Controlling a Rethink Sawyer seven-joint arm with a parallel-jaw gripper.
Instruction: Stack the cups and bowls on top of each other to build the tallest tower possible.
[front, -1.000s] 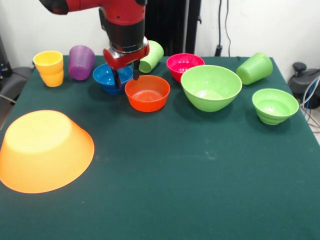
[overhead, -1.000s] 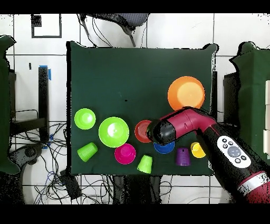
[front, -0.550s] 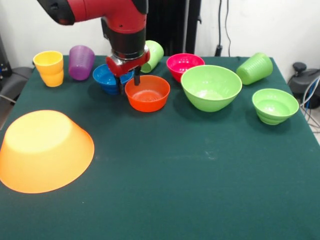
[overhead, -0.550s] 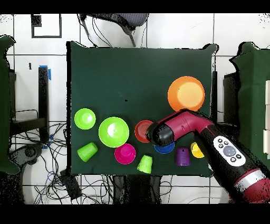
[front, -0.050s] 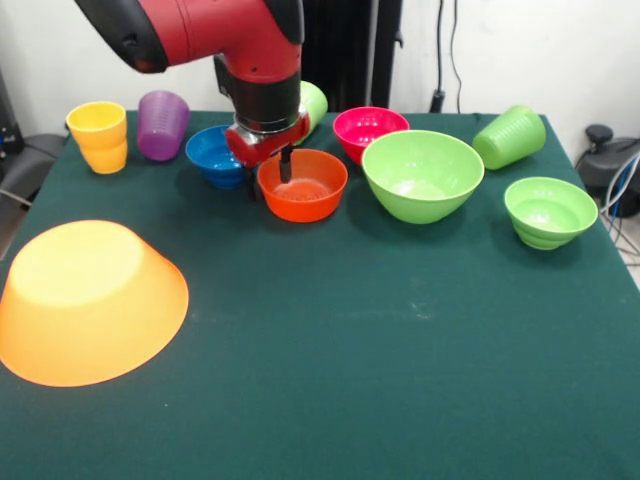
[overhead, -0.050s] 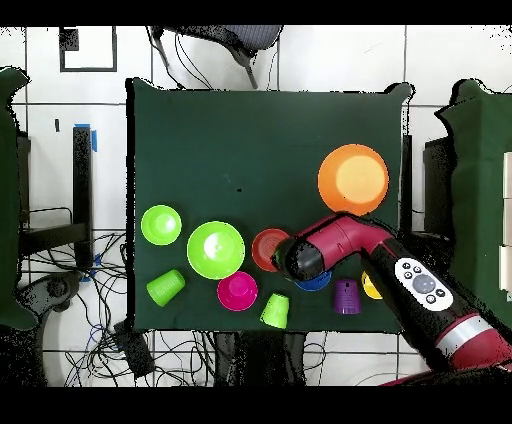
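Straddling the near-left rim of the red-orange bowl (front, -0.050s: 303, 186), the gripper (front, -0.050s: 267, 172) has fully parted fingers (front, -0.050s: 285, 166), one inside, one outside, beside the blue bowl (front, -0.050s: 213, 154) on the bench (front, -0.050s: 400, 330).

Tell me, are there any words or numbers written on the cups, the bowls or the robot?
None can be read.
The bowls, such as the red-orange bowl, and the cups, such as the yellow cup, are plain.
The arm's grey panel has small buttons, but any marks on them are too small to read.
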